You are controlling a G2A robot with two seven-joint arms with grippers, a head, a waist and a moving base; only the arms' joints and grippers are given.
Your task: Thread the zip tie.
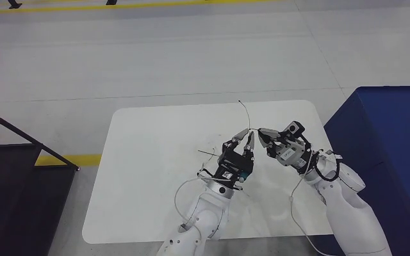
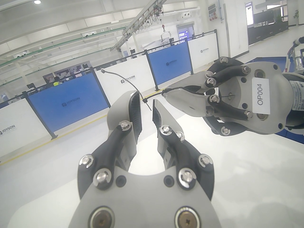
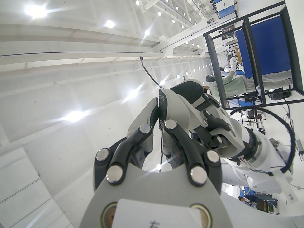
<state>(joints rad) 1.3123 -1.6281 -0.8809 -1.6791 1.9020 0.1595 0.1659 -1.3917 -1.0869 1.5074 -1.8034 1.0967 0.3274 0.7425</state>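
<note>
**A:** Where is the zip tie (image 2: pixel 123 78)?

**B:** It's up in the air above the white surface (image 1: pixel 147 179), not lying on it. The right hand (image 2: pixel 166 94) is clamped on the strap, and the spare length runs back between its fingers toward the palm. The free end arcs up and away from both hands.

**A:** And the left hand?

**B:** The left hand (image 2: pixel 146 100) is parted only narrowly. Its pads sit either side of the strap, close to the right hand's tips, and grip nothing that I can see. There's a small dark lump on the strap just there. It may be the locking head, but it's too small to be sure.

**A:** What could spoil it?

**B:** The strap is thin and looks springy. If the left hand closes off-centre, it will likely flick the strap sideways out of the gap. If the right hand pulls while the left is pinching, the strap could slide through the pads or kink. The two sets of fingertips are also very near each other, so a small misjudged move could knock them together and twist the tie out of line.

**A:** Anything in the way?

**B:** Not much. A thin dark strand (image 1: pixel 206 152), perhaps another tie, lies on the surface beside the left arm, well below the work. A blue cabinet (image 1: pixel 378 128) stands just beside the surface on the right arm's side, near that elbow should it swing out
</note>
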